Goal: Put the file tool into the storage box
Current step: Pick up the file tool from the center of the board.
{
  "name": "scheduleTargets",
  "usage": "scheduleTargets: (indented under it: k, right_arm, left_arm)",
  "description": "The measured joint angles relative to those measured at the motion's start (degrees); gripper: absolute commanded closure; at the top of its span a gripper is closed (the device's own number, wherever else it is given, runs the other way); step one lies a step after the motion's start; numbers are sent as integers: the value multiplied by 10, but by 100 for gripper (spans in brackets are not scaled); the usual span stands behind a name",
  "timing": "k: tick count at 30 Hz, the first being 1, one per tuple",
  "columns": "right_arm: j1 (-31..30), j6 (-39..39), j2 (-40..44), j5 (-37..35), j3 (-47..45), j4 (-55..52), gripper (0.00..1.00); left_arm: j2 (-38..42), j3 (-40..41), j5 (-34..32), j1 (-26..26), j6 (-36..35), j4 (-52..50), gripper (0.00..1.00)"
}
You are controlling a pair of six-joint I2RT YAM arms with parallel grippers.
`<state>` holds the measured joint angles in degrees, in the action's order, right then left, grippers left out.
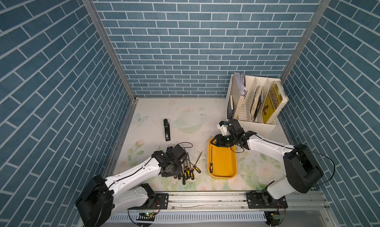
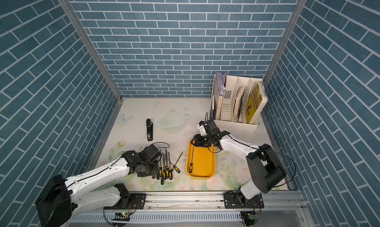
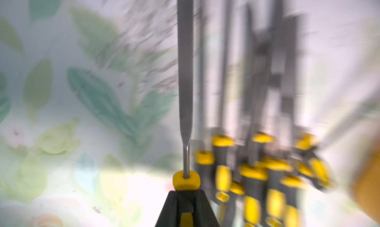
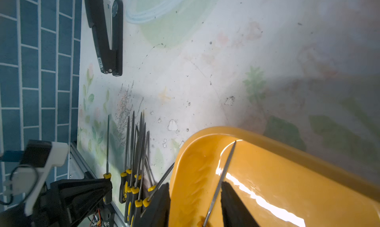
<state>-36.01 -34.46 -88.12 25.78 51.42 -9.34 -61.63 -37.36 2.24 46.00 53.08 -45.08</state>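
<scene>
The left jaws are shut tight on the handle of one file (image 3: 185, 71), just beside the pile of files (image 1: 188, 171) on the bench (image 1: 185, 112). The right jaws stand apart over the far end of the storage box (image 1: 224, 164). Another file (image 1: 211, 161) lies inside it, by its left wall. I think the pick-up step is on. Next, the left arm must lift its file clear of the pile and pass it to the right jaws, which put it in the box.
</scene>
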Motion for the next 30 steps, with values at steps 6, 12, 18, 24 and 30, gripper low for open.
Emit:
scheduleTargets:
  k: [6,12,18,24,30]
  right_arm:
    - [-15,-7,13,65,4,67,44]
    - [-66,-14,15,100,10,120,44]
    - [-82,-23,15,106,10,145,46]
    - [-93,-38,0,109,10,165,67]
    - [-109,-103,-19,126,29,171,100]
  left_arm:
    - [61,-64,100,15,-39,62,100]
    - [23,-79,138,38,-51,94,100]
    - [10,-77,148,51,-50,112,100]
    - [10,-77,148,59,-47,127,100]
    - [3,-67,141,64,-45,128,28]
